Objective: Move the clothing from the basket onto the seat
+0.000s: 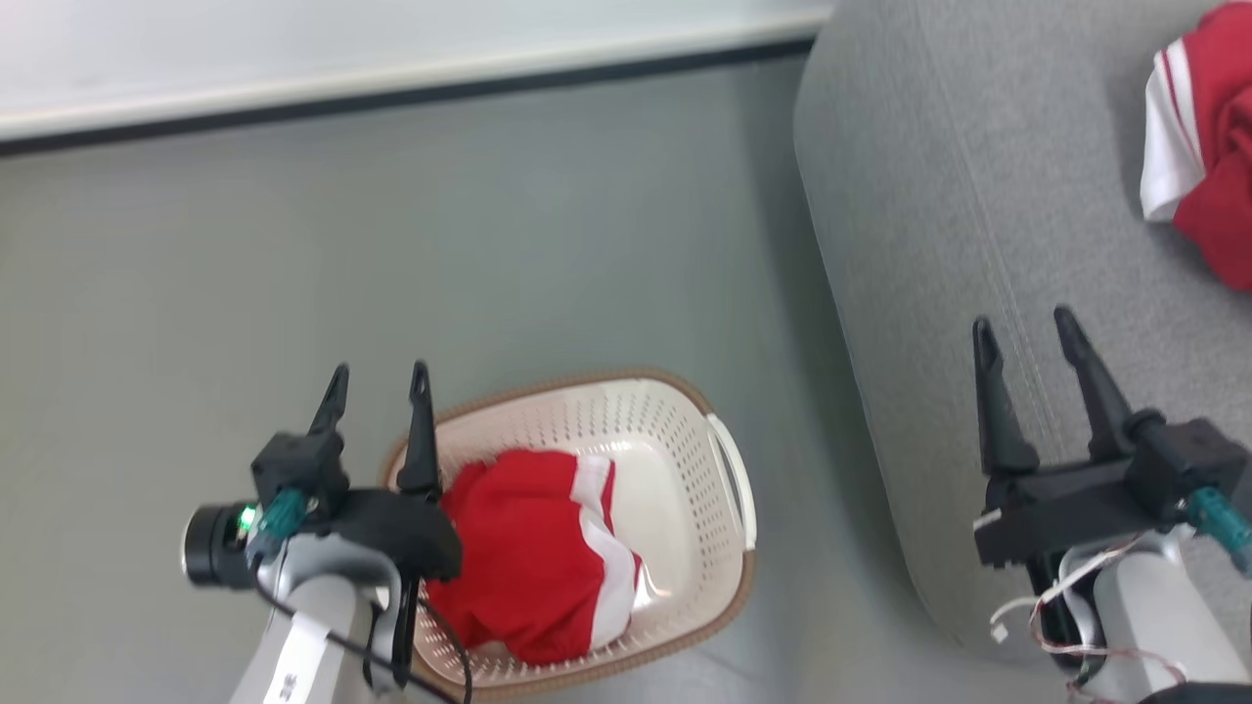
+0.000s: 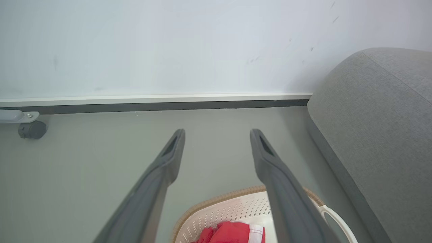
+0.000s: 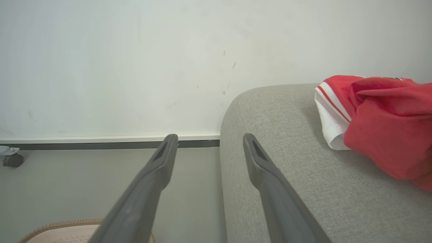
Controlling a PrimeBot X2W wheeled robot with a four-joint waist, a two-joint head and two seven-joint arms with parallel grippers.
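A red garment with white stripes (image 1: 533, 557) lies crumpled in the cream basket (image 1: 704, 489) on the floor; its top also shows in the left wrist view as red fabric (image 2: 233, 233) inside the basket (image 2: 216, 212). My left gripper (image 1: 380, 376) hovers open over the basket's left rim, holding nothing. Another red and white garment (image 1: 1208, 147) rests on the grey sofa (image 1: 978, 196), also seen as the garment (image 3: 381, 128) on the sofa (image 3: 303, 189). Above the sofa's left part, well short of that garment, my right gripper (image 1: 1025, 323) is open and empty.
Grey floor (image 1: 391, 254) spreads between the basket and a white wall with a dark baseboard (image 1: 391, 98). A small caster on a white bracket (image 2: 30, 128) stands by the wall at the left. The basket sits close to the sofa's left side.
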